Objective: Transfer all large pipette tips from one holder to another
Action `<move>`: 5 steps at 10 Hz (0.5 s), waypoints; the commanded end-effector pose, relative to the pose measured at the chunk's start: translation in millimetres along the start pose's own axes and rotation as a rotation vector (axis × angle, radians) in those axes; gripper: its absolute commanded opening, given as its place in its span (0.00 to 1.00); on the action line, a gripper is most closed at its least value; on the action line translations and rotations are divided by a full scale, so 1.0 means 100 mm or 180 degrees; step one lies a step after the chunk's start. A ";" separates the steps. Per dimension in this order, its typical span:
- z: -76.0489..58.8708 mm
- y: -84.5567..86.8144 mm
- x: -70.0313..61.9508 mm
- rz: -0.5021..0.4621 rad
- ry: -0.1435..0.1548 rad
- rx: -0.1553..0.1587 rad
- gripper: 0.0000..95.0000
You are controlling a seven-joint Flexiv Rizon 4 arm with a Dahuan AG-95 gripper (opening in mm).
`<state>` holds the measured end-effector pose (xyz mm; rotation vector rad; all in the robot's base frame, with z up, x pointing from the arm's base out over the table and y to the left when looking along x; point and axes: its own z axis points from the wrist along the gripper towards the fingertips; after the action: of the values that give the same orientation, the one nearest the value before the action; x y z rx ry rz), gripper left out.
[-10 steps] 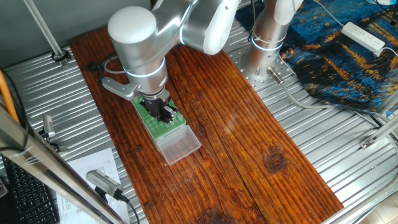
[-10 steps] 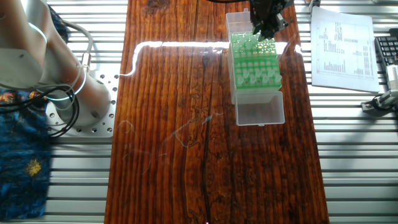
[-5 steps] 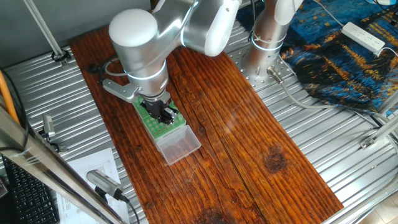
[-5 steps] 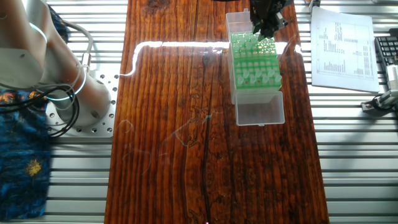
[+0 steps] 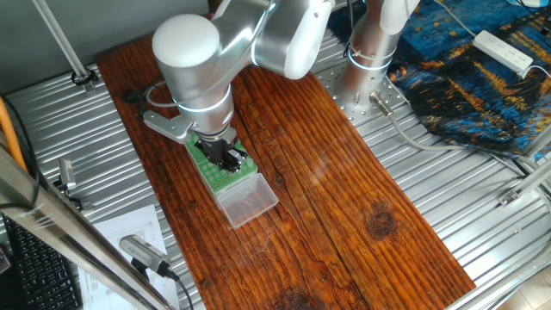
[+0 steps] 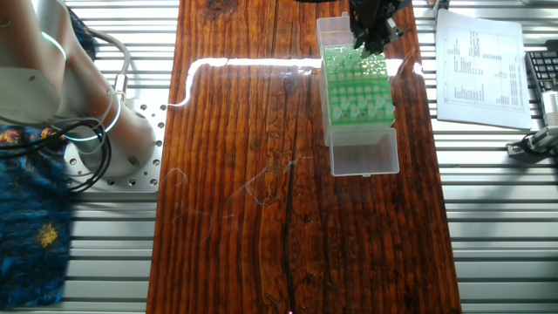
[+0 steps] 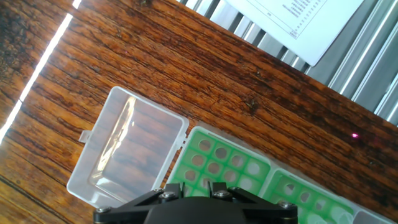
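The large pipette tips [image 6: 357, 96] are seen in the green rack [image 5: 225, 172] right under the gripper [image 6: 368, 35], whose finger gap cannot be told, and a neighbour tip could be bumped crooked if it is lowered off-centre.

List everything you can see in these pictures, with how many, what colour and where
Wooden board: one, dark reddish brown, lying on the ribbed metal table.
Green racks: two end to end, near one long edge of the board.
Large pipette tips: pale green, standing in the racks; too small to count.
Clear lid: one, hinged open flat at the rack's end; another clear lid at the far end.
Printed sheet: one, white, on the table beside the board.
Power strip: one, white, on blue patterned cloth.
Keyboard: one, black, at the table edge.
Arm: one, silver-white.
Gripper: one, black, low over the racks.
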<state>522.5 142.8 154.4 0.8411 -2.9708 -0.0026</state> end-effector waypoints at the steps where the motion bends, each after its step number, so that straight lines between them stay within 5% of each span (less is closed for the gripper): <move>1: 0.00 0.00 0.01 -0.0006 0.0003 0.0004 0.20; 5: 0.02 -0.02 0.07 -0.0042 -0.0004 -0.0014 0.20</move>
<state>516.6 137.1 152.7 0.8594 -2.9665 -0.0124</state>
